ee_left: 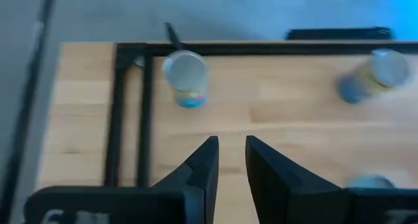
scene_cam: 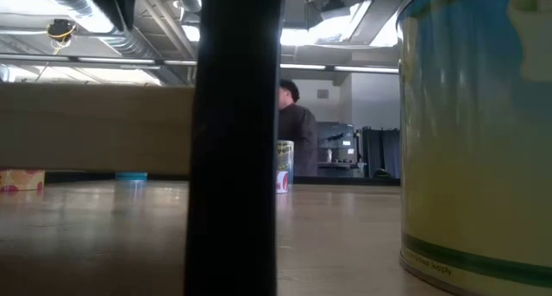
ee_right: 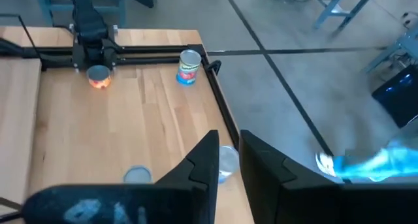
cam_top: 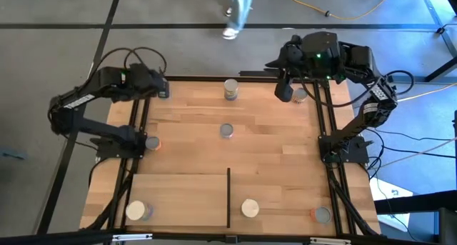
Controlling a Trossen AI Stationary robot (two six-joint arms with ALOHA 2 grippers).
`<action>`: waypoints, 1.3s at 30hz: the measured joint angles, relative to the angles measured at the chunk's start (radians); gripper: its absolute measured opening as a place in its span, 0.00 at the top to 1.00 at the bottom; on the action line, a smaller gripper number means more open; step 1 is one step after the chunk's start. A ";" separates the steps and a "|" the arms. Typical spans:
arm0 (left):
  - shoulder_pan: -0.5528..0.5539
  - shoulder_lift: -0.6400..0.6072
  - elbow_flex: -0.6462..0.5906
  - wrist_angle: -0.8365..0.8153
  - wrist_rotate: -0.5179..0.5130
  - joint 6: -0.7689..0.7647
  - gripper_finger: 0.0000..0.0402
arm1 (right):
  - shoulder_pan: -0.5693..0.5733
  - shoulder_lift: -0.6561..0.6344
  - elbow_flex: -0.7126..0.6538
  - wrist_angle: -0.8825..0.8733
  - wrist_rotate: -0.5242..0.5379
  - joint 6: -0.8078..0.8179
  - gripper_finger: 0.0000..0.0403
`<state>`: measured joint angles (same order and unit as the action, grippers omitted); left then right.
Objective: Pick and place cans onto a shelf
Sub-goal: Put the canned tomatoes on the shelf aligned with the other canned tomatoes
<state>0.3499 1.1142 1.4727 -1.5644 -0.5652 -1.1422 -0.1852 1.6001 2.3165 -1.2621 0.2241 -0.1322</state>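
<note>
My left gripper (ee_left: 232, 140) hangs over the table's far left corner (cam_top: 163, 89), open by a narrow gap and empty. Just beyond its fingers a blue-and-yellow can (ee_left: 185, 77) stands upright by the far edge. My right gripper (ee_right: 229, 138) hangs over the far right, also open by a narrow gap and empty, next to a can (cam_top: 300, 96). Other cans stand at the far middle (cam_top: 230, 89), at the centre (cam_top: 226, 131) and by the left arm's base (cam_top: 151, 143). The shelf (cam_top: 178, 191), with its black divider (cam_top: 228, 198), bears one can (cam_top: 138, 211).
Two more cans stand near the front edge, one right of the divider (cam_top: 250, 208) and one at the near right (cam_top: 323, 215). Black rails (cam_top: 139, 123) run along both sides. A person's legs (cam_top: 239, 13) show beyond the far edge. Bare wood lies between the centre can and the shelf.
</note>
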 joint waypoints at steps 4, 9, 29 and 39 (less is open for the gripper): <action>0.109 0.031 0.000 0.060 0.009 0.164 0.83 | 0.000 0.009 0.000 0.021 0.001 0.023 0.84; 0.211 0.091 0.000 0.140 0.087 0.321 0.83 | -0.005 0.019 0.000 0.033 0.018 0.026 0.84; 0.458 0.459 0.000 0.207 0.260 0.475 0.83 | -0.014 0.021 0.000 0.033 0.019 0.066 0.84; 0.493 0.574 0.000 0.220 0.237 0.464 0.83 | -0.014 0.021 0.000 0.031 0.019 0.015 0.84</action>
<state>0.8429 1.6880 1.4723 -1.3445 -0.3280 -0.6781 -0.1993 1.6211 2.3161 -1.2309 0.2432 -0.1175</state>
